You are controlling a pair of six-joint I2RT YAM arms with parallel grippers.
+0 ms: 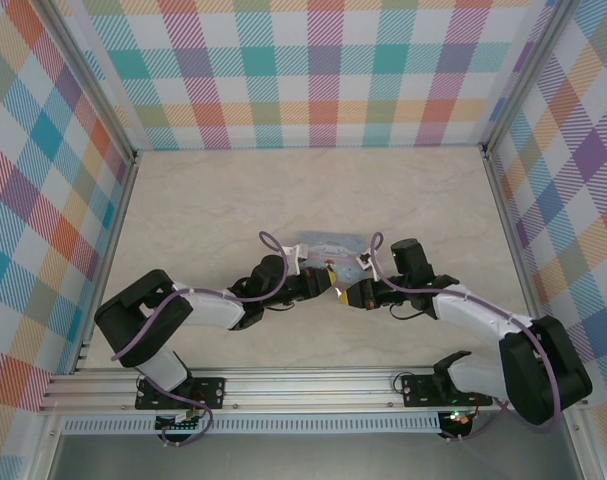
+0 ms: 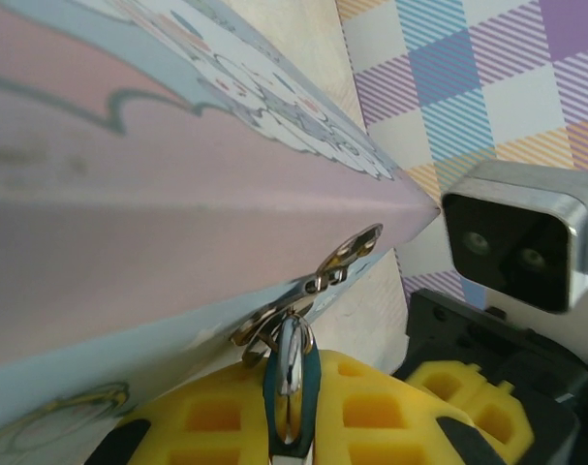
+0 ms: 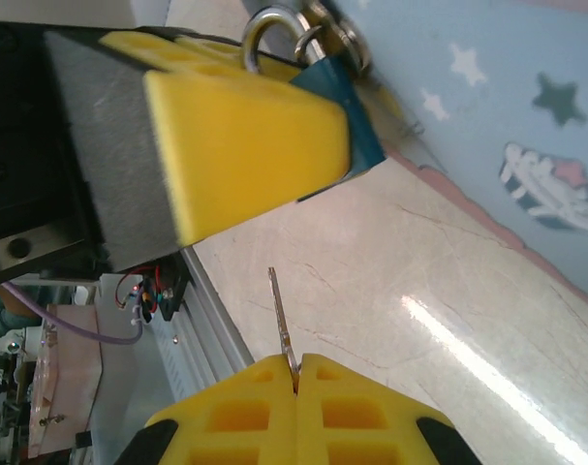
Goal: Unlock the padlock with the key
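My left gripper (image 2: 290,417) is shut on the padlock (image 2: 292,373), a small teal body pinched edge-on between the yellow pads. The padlock's silvery shackle (image 3: 267,37) hooks through the metal hasp (image 2: 344,257) of the pale blue cartoon tin (image 2: 129,203). My right gripper (image 3: 296,376) is shut on the key (image 3: 282,320), a thin metal blade sticking up from its pads. The key's tip points toward the left gripper's pad (image 3: 245,126) and the padlock (image 3: 356,145), with a gap between them. In the top view both grippers (image 1: 323,283) (image 1: 347,293) meet just in front of the tin (image 1: 328,242).
The tin lies on the marble-pattern table (image 3: 448,291) at mid table. The aluminium rail (image 1: 303,385) runs along the near edge, some way from the right gripper. Checked walls (image 1: 313,70) enclose the table. The right wrist's camera (image 2: 521,247) looms beside the padlock.
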